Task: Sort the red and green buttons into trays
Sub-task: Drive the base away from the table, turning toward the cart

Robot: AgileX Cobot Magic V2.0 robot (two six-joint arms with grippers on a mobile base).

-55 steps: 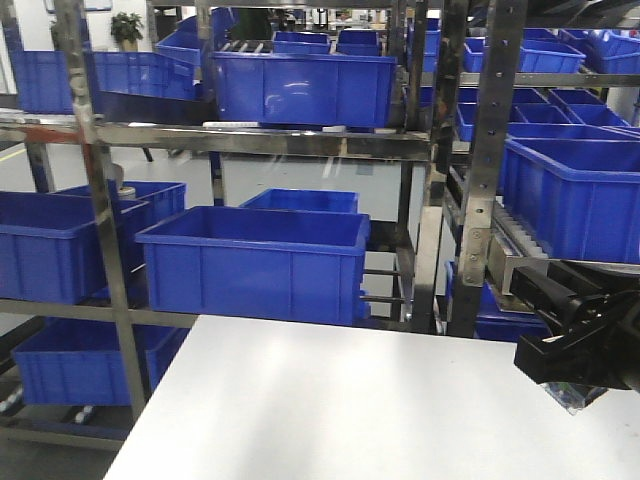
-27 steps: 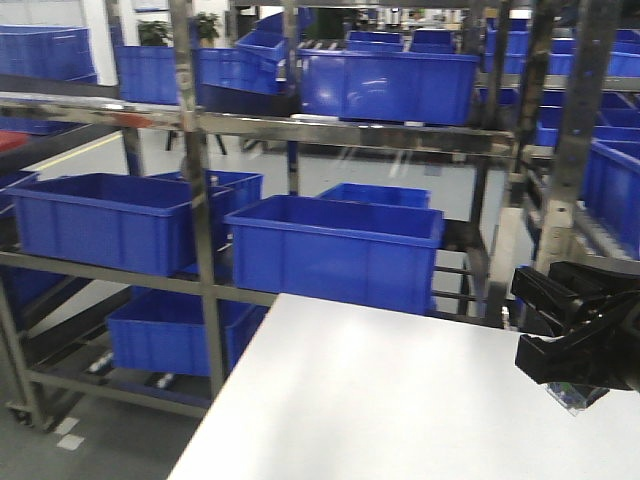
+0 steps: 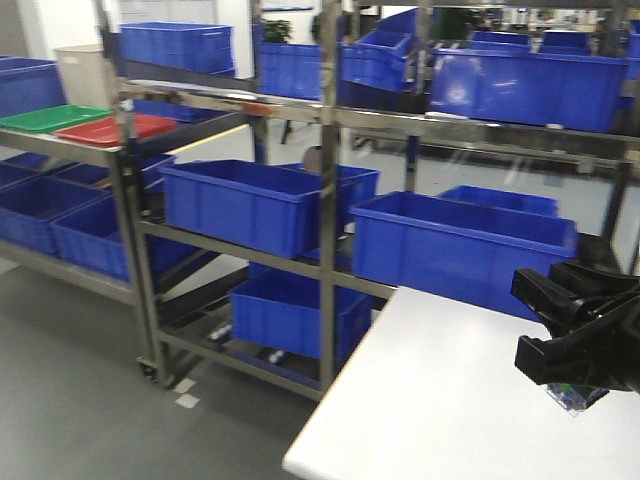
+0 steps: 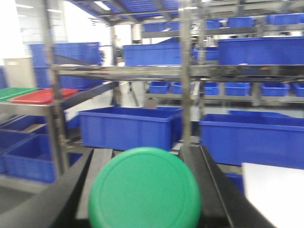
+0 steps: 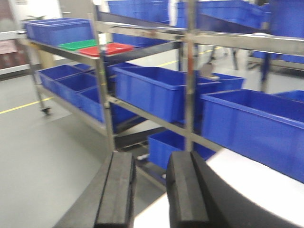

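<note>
No writing, number or brand can be read in any view. The green button, close up in the left wrist view, shows a plain cap, and the blue crates show plain walls. A pinkish panel at the left edge of the right wrist view is too blurred to read.

The green button has a smooth, dull plastic top. The racks are shiny metal. The blue crates are smooth plastic. The white counter looks smooth.
</note>
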